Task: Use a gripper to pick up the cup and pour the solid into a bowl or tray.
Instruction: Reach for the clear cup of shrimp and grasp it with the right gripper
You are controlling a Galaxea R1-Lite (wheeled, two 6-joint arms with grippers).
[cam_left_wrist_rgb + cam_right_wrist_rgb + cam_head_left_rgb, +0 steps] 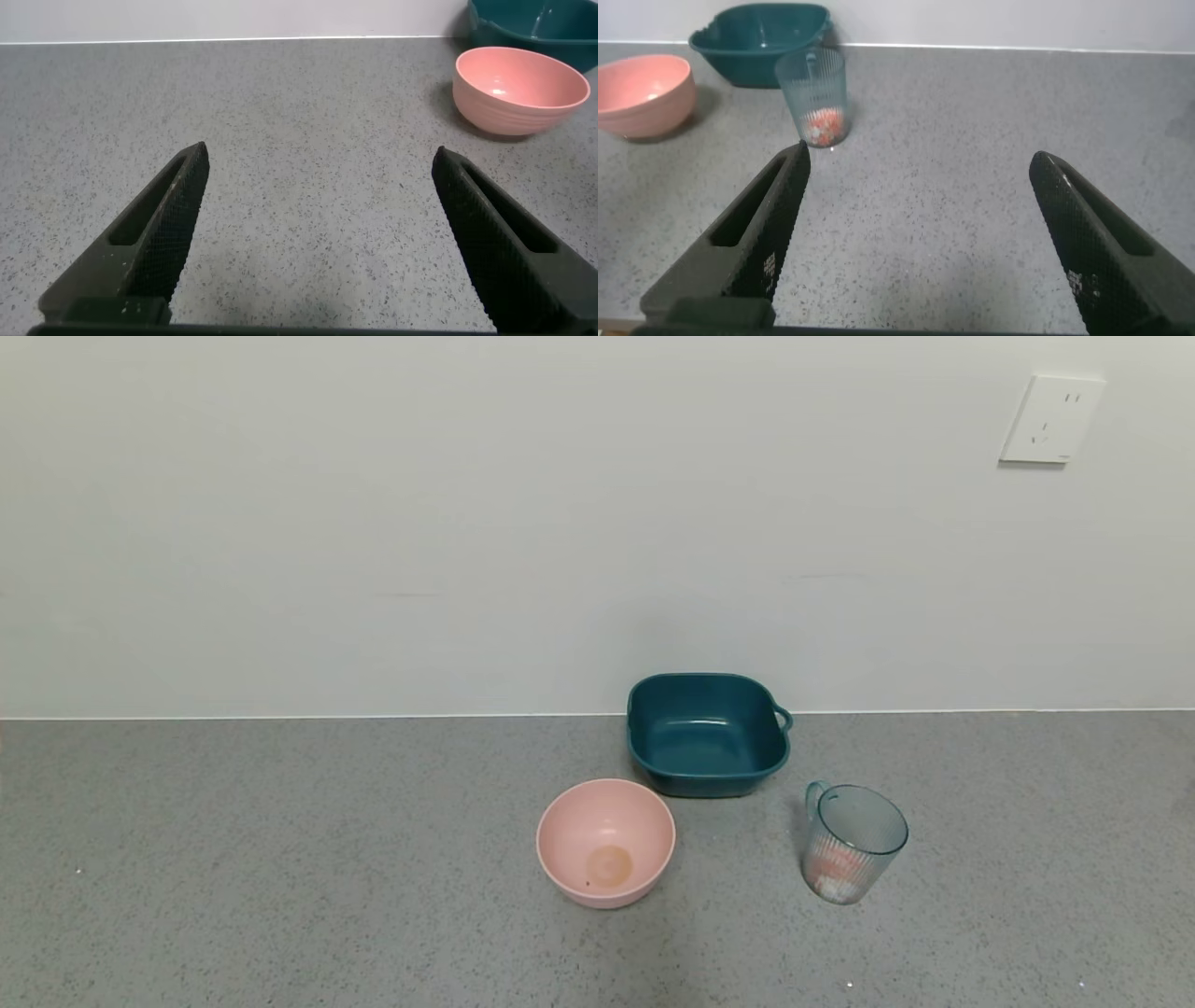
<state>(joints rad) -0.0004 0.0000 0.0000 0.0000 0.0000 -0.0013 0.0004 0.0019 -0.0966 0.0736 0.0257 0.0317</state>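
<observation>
The translucent pale blue ribbed cup [851, 843] stands upright on the grey counter, right of centre, with white and pinkish-orange pieces [836, 875] at its bottom. The dark teal basin [707, 735] sits behind it by the wall, empty. In the right wrist view the cup [813, 96] and the pieces [823, 128] lie ahead of my right gripper [917, 159], which is open, empty and well short of it; the basin [761, 42] is beyond. My left gripper [320, 154] is open and empty over bare counter. Neither gripper shows in the head view.
A round pink bowl [605, 841] stands left of the cup, in front of the basin; it also shows in the left wrist view [519, 90] and the right wrist view [640, 93]. A white wall with a socket plate [1050, 419] runs behind the counter.
</observation>
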